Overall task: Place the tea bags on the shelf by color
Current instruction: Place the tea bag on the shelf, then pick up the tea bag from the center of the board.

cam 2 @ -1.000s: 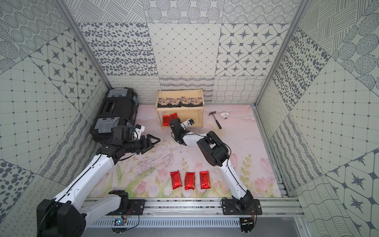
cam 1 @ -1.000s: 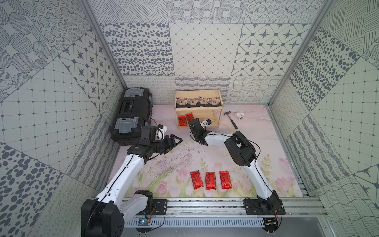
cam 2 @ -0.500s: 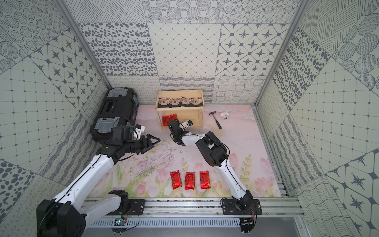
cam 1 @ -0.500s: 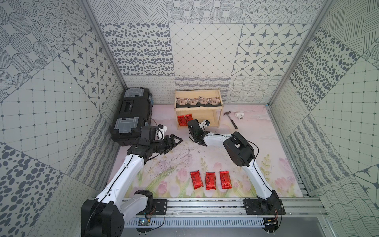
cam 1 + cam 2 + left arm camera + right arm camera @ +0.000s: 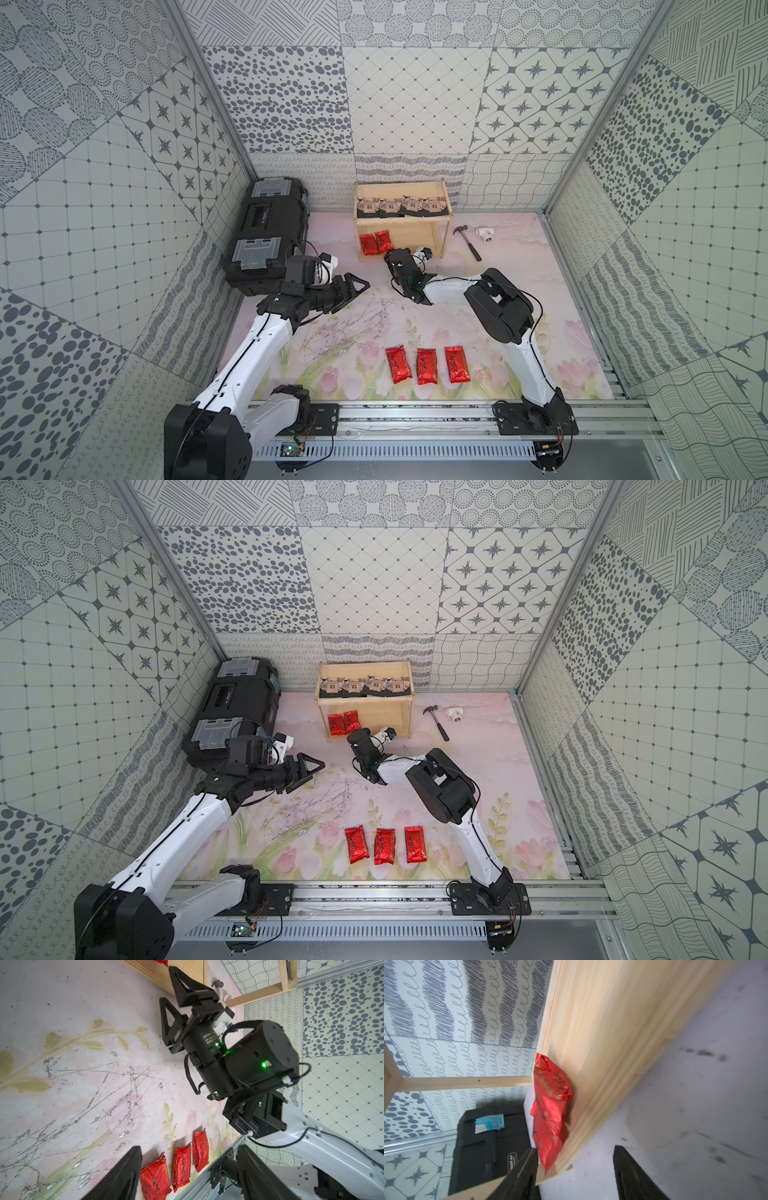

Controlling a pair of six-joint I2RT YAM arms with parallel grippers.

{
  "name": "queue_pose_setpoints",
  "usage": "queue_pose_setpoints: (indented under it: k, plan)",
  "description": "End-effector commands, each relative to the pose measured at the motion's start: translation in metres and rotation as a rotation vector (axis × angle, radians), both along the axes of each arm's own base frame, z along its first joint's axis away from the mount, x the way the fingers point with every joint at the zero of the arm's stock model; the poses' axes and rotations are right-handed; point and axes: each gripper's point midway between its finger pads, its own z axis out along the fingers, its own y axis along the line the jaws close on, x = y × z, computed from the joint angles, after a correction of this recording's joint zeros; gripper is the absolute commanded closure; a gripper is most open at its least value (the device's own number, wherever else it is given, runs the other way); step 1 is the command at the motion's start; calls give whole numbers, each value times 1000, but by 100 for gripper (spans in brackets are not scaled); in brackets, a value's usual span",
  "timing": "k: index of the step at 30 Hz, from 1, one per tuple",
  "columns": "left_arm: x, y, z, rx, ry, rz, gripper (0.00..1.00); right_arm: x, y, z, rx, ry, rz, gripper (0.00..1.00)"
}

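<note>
— Floral mat (image 5: 519, 257); where's the right gripper (image 5: 391, 255)?
— Mid-frame, jaws apart, empty, beside two red tea bags (image 5: 374, 243) on the shelf (image 5: 411, 237); left gripper (image 5: 359, 291) gapes too.
— Risk?
— A careless pull-back could drag one off; three red packets (image 5: 426, 366) wait lower-centre.

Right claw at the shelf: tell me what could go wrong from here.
The open right claw sits close to a red bag at the lower front edge of the shelf; backing out could snag it and drag it off. A bump against the shelf might also shift the black bags on top.
</note>
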Motion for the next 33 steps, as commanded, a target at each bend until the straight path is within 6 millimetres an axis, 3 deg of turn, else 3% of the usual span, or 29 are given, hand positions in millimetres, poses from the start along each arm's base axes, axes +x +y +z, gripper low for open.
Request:
queue_pose_setpoints:
  k: [1, 3, 5, 8, 12, 15, 19, 23, 33]
  plan:
    - [-2, -1, -12, -16, 34, 10, 25, -38, 0, 35, -75, -71, 173, 36]
    - [-4, -3, -23, -26, 61, 26, 25, -65, -10, 55, -158, -125, 267, 36]
    - [-10, -8, -38, -27, 91, 44, 26, -101, -25, 50, -260, -143, 388, 38]
    - [-19, -19, -57, -15, 113, 35, 26, -152, -30, 56, -474, -262, 606, 44]
    - [-26, -30, -73, -19, 116, 0, 25, -230, -22, 45, -793, -408, 891, 47]
    - [-34, -37, -87, -4, 121, -28, 25, -273, -13, 34, -933, -492, 1021, 53]
    - [-40, -36, -103, 20, 135, -29, 25, -306, -7, 16, -1044, -525, 1121, 56]
    - [-44, -34, -116, 25, 150, -28, 25, -323, -13, 0, -1072, -503, 1166, 59]
    - [-46, -56, -133, -8, 187, -103, 26, -332, -31, -20, -1083, -459, 1179, 63]
